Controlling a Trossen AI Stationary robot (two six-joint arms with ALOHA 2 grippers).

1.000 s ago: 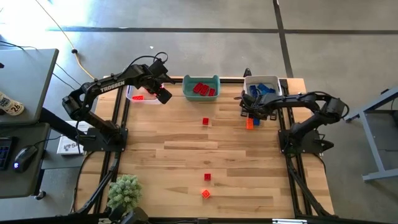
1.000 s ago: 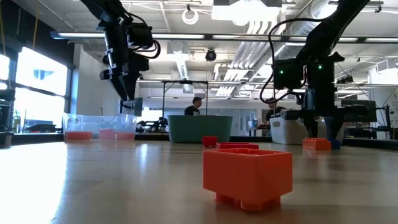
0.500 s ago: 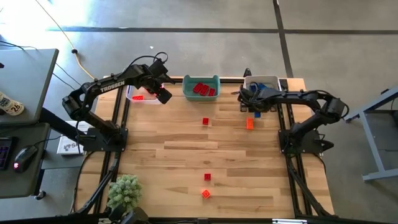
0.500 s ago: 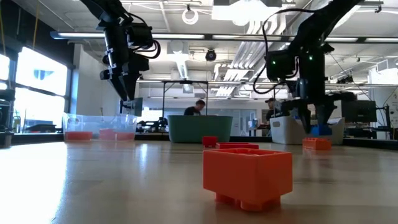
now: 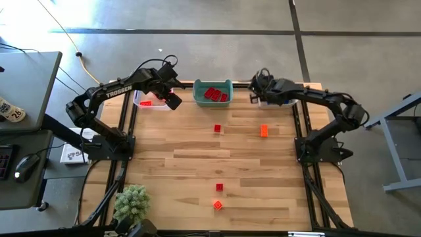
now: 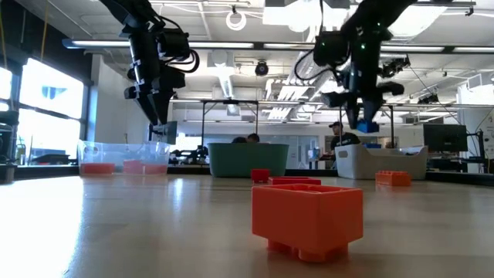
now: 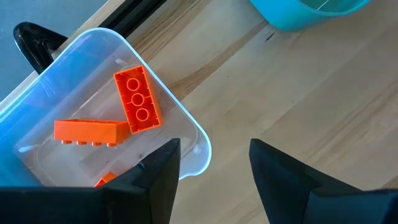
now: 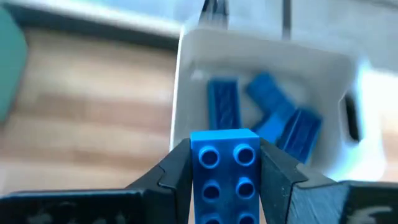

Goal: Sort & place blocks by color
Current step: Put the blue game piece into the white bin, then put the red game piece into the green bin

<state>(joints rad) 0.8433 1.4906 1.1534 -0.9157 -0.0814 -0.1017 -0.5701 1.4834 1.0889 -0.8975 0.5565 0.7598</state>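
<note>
Blue studded plastic brick [image 8: 224, 163]: rectangular, two rows of round studs, glossy; pinched between the dark fingers [image 8: 168, 177] of the right gripper [image 8: 224, 177], held in the air above the near edge of the white bin [image 8: 186, 93]. In the low view the brick [image 6: 368, 126] hangs clear of the table.

White rectangular plastic bin [image 5: 262, 85]: at the far right of the table; holds several more blue bricks [image 8: 268, 115], lying jumbled and tilted.

Teal plastic bin [image 5: 197, 89]: far centre of the table, smooth walls; holds red bricks [image 5: 214, 94].

Clear plastic bin with rounded corners [image 7: 186, 124]: far left of the table; holds orange studded bricks [image 7: 137, 99], one three-stud piece flat, one long piece on its side just beside it.

Left gripper [image 7: 213, 165]: fingers spread, nothing between them, hanging over the table just beside the clear bin's corner.

Loose pieces on the light wooden slatted table [image 5: 197, 171]:
- orange brick [image 5: 264, 130], right of centre;
- small red cube [image 5: 218, 129], centre;
- small red cube [image 5: 220, 187], nearer the front;
- orange block [image 5: 218, 205], closest to the front edge, hollow-topped with short feet in the low view [image 6: 307, 218].

Fuzzy green ball-like plant [image 5: 131, 201]: front left corner.
</note>
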